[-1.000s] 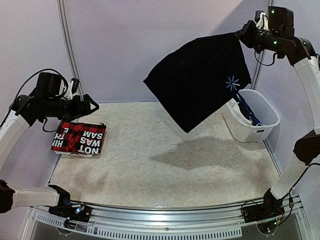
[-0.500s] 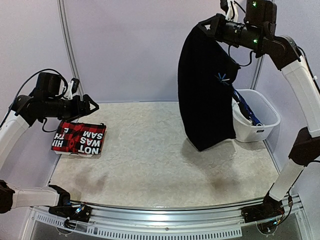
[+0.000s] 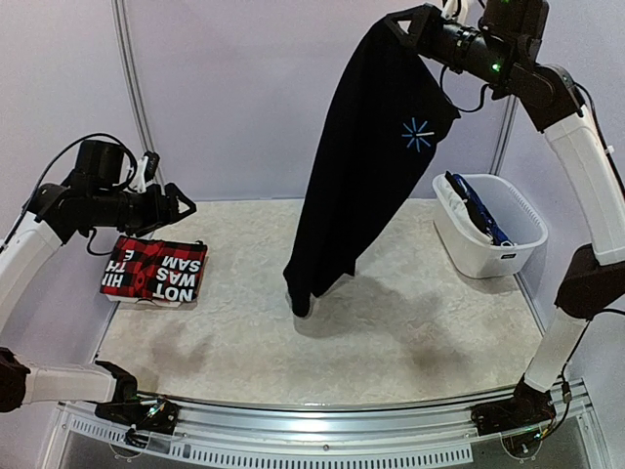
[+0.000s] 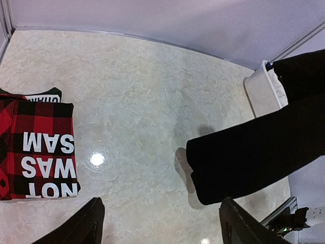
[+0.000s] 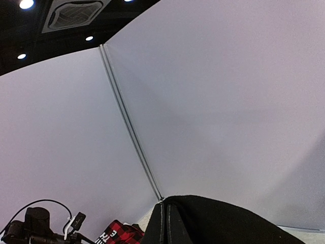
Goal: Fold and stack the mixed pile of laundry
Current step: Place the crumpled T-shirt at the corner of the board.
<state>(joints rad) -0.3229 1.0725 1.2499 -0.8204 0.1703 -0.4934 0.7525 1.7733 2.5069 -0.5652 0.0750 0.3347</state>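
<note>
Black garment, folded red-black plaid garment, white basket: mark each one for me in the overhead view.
black garment (image 3: 371, 166): top external view, middle of the hanging cloth.
red-black plaid garment (image 3: 156, 271): top external view, lettered top face.
white basket (image 3: 486, 258): top external view, near outer wall.

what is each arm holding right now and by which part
The right gripper is shut on the black garment, pinching an edge at its top so the rest hangs down. The left gripper holds nothing; its jaws stand open.

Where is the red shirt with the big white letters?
In the top view, the red-black plaid garment lies folded on the table, far left, near the left gripper.
</note>
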